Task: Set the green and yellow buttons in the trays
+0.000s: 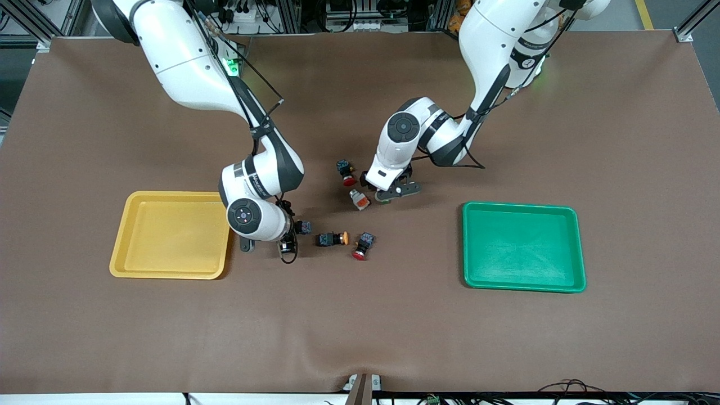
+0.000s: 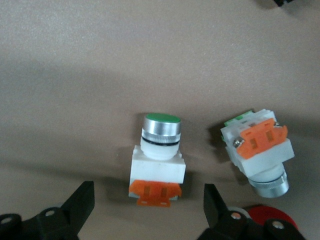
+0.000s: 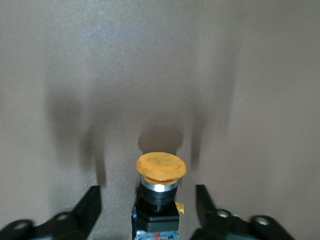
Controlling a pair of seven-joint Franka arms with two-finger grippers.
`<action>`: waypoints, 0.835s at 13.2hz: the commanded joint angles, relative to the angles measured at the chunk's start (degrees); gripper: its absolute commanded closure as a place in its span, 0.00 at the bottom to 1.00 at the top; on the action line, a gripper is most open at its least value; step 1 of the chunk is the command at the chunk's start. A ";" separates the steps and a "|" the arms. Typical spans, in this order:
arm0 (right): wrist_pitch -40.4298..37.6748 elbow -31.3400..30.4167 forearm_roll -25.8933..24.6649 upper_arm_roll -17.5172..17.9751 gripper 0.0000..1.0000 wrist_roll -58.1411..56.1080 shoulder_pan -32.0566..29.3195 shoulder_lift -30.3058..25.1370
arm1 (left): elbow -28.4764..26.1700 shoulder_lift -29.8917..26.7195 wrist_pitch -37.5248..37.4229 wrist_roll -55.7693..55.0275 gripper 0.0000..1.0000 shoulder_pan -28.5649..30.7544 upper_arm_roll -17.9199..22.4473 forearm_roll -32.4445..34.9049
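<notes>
1. Two trays lie on the brown bench in the front view: a yellow tray (image 1: 171,235) toward the right arm's end and a green tray (image 1: 523,247) toward the left arm's end, both with nothing in them. Between them lies a scatter of push-button switches. The right gripper (image 1: 288,242) is low over the bench just beside the yellow tray, at a dark switch (image 1: 302,227). Next to it lies a dark yellow-capped switch (image 1: 332,239) on its side, then a red-capped switch (image 1: 363,246). Farther from the camera, a white-and-orange switch (image 1: 359,199) lies just beside the left gripper (image 1: 397,192), and another red-capped switch (image 1: 346,172) lies farther still.

2. Left wrist view: the left gripper (image 2: 149,206) has its fingers (image 2: 80,200) spread wide, one on each side of a white green-capped switch (image 2: 158,157), not touching it. The switch lies on the bench with its orange base toward the gripper. A second white-and-orange switch (image 2: 257,150) lies just beside it, and a red cap (image 2: 267,216) shows by one finger.

3. Right wrist view: the right gripper (image 3: 148,205) straddles a dark-bodied switch with a yellow mushroom cap (image 3: 160,187). Its fingers (image 3: 90,202) stand apart with a gap on each side.
</notes>
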 commanded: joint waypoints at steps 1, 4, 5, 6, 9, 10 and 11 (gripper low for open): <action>0.55 -0.28 -0.30 -0.53 0.61 -4.12 1.03 0.10 | 2.97 1.86 0.22 -0.37 0.62 -0.42 0.63 1.80; -2.50 -0.89 -0.39 -0.62 1.00 -7.30 0.15 -1.12 | 4.74 2.93 0.04 -0.20 1.00 0.28 0.81 1.89; -6.27 -0.72 -0.48 -0.88 1.00 -10.09 -0.63 -1.74 | 4.74 2.67 -0.04 0.15 1.00 0.63 1.24 1.89; -10.57 -0.80 -0.48 -0.88 1.00 -15.34 -2.56 -3.05 | 4.83 2.40 -0.13 0.33 1.00 1.33 1.59 2.23; -21.21 -0.89 -0.92 -1.93 1.00 -31.42 -8.80 -7.36 | 5.00 -2.50 -3.36 4.08 1.00 7.54 1.69 3.99; -23.77 -0.89 -1.27 -2.81 1.00 -36.53 -10.64 -8.76 | 5.26 -4.61 -5.56 7.59 1.00 10.19 1.60 4.00; -25.71 -0.89 -1.97 -3.77 1.00 -40.75 -12.23 -9.65 | 5.27 -6.02 -8.45 11.89 1.00 13.00 1.51 4.00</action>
